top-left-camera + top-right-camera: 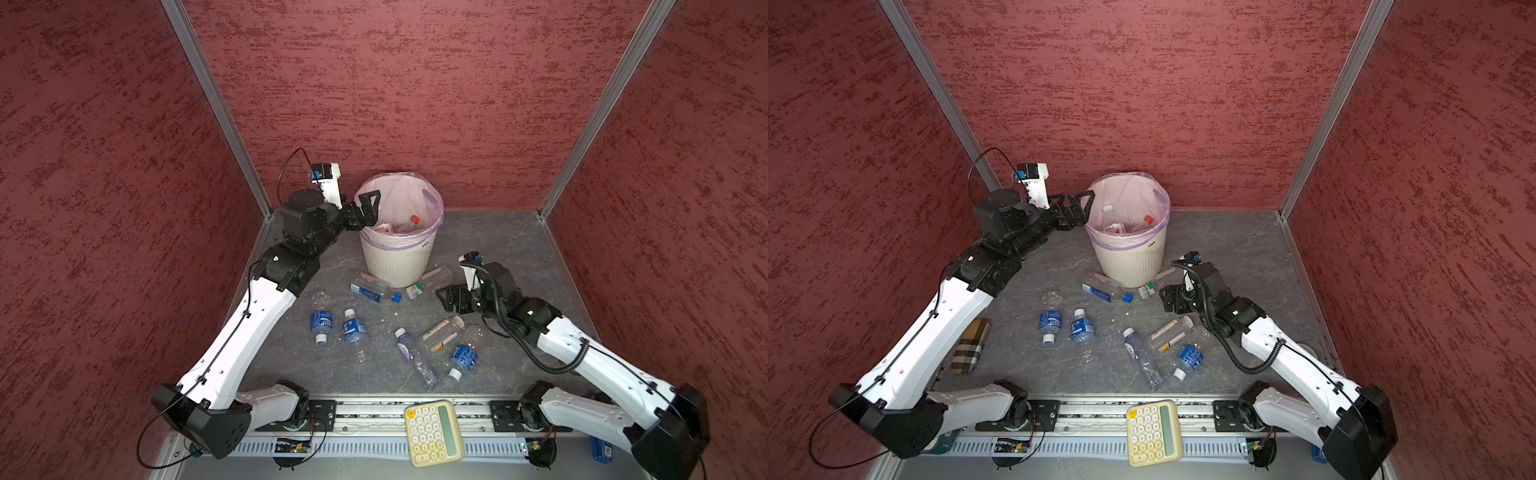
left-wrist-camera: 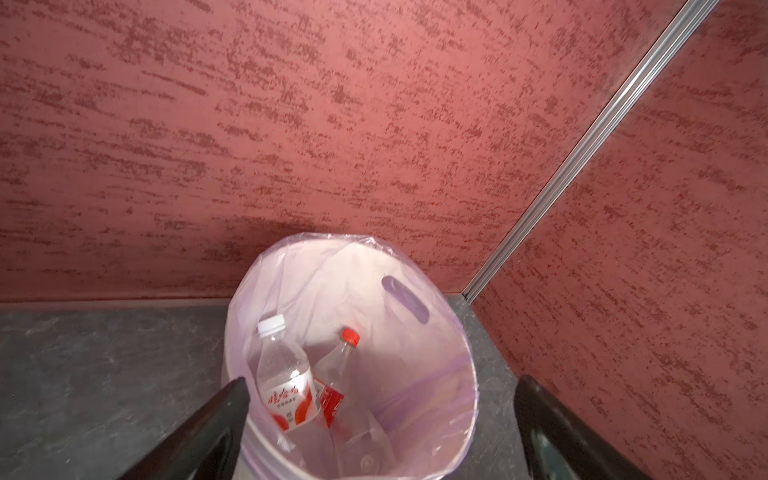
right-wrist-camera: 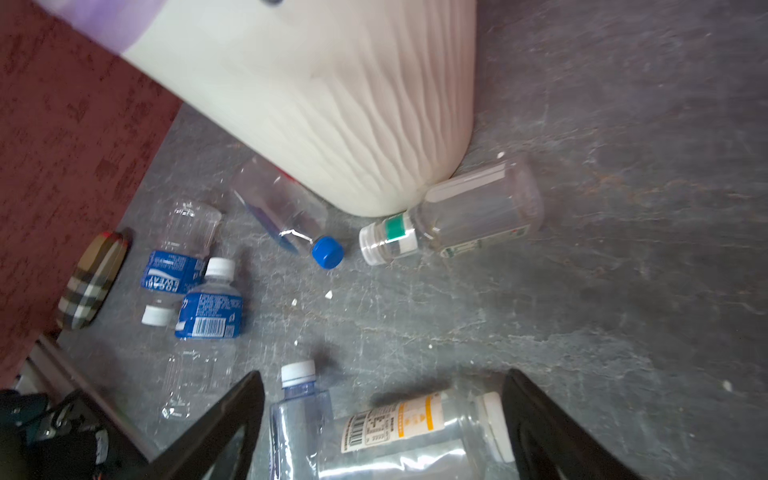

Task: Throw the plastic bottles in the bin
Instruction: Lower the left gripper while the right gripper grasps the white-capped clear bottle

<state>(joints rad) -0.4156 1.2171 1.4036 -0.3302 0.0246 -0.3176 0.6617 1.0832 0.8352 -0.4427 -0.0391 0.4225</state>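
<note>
The cream ribbed bin [image 1: 397,266] with its lilac liner stands at the back. My left gripper [image 1: 368,208] hangs open and empty over its rim [image 2: 465,357]. Inside lie a white-capped bottle with a red-and-white label [image 2: 286,374] and a red-capped bottle [image 2: 338,365]. Several plastic bottles lie on the grey floor: a blue-capped one [image 1: 374,291], a green-banded one [image 1: 432,280], two blue-labelled ones [image 1: 321,320] [image 1: 354,330]. My right gripper [image 1: 446,297] is open and low, right of the bin, above a yellow-labelled bottle [image 3: 415,419] and a violet-tinted bottle [image 3: 299,411].
A yellow calculator [image 1: 432,432] rests on the front rail. A plaid pouch [image 1: 971,345] lies by the left arm. Red walls close in three sides, and the bin [image 3: 332,104] stands close to the back wall. Another blue-labelled bottle [image 1: 463,357] lies front right.
</note>
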